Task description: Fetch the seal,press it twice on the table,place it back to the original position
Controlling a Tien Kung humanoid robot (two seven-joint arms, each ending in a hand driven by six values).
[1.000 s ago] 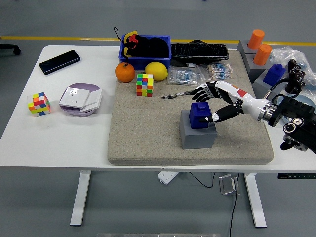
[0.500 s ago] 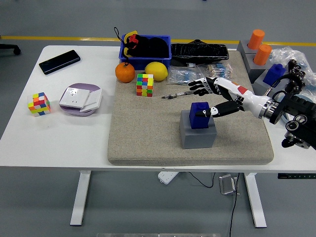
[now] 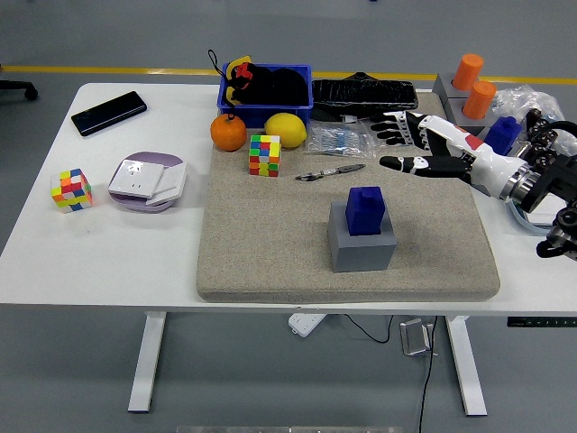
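The blue seal (image 3: 365,210) stands upright in its grey block holder (image 3: 361,243) on the beige felt mat (image 3: 270,244). My right hand (image 3: 402,144) is open with fingers spread, raised above the mat's back right part, up and to the right of the seal and apart from it. It holds nothing. The left arm is out of view.
A pen (image 3: 328,171), a Rubik's cube (image 3: 264,154), an orange (image 3: 228,132) and a lemon (image 3: 285,129) lie at the mat's back. A blue bin (image 3: 266,95), plastic bags (image 3: 361,92), orange and blue seals (image 3: 478,99) stand behind. A phone (image 3: 108,113), purple device (image 3: 147,180) and another cube (image 3: 71,189) lie left.
My right hand has let go of the blue seal, opened, and drawn back up and to the right. The seal stays in its grey holder.
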